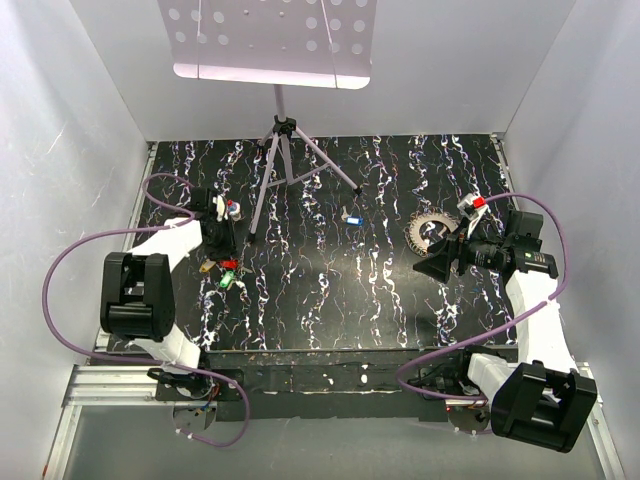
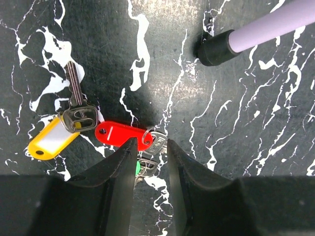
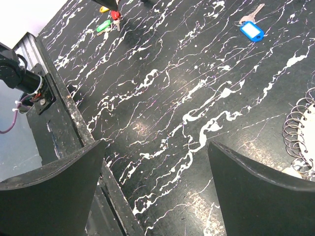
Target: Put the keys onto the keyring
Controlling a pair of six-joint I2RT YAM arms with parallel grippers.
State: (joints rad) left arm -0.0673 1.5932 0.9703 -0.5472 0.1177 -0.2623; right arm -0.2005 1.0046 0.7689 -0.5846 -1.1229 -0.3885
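In the left wrist view, a red-tagged key (image 2: 120,133), a yellow-tagged key (image 2: 50,140) and a green-tagged key (image 2: 138,168) lie close together on the black marbled table. My left gripper (image 2: 151,142) hangs just over them, its jaws a narrow gap apart. The red tag's small ring and silver key sit between the tips, and nothing is gripped. A blue-tagged key (image 1: 351,220) lies mid-table. The toothed grey keyring (image 1: 430,233) lies at the right, just beyond my right gripper (image 1: 437,265). That gripper (image 3: 155,145) is wide open and empty, with the keyring's rim (image 3: 300,129) at its right edge.
A music stand's tripod (image 1: 285,160) stands at the back centre under its perforated desk (image 1: 270,40). One rubber foot (image 2: 216,47) rests just beyond my left gripper. White walls close in the table on three sides. The table's metal front rail (image 3: 59,98) lies well in front of my right gripper.
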